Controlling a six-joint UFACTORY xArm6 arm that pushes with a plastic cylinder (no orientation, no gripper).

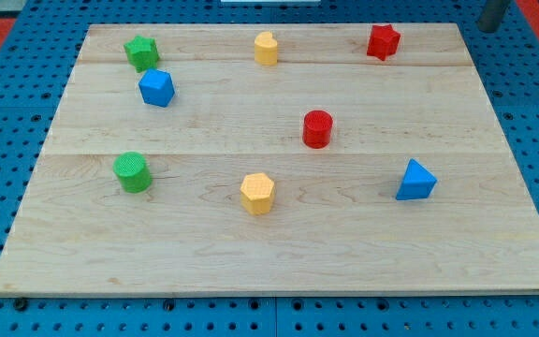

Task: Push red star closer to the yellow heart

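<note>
The red star (pixel 383 42) sits near the view's top right of the wooden board (pixel 279 253). The yellow heart (pixel 266 48) sits at the top middle, well to the left of the star. My rod shows only at the view's top right corner, off the board; its tip (pixel 488 28) is to the right of the red star and a little above it, apart from it.
A green star (pixel 142 52) and a blue block (pixel 156 88) sit at the top left. A red cylinder (pixel 317 128) is right of centre. A green cylinder (pixel 133 172), a yellow hexagon (pixel 258 194) and a blue triangle (pixel 415 181) lie lower down.
</note>
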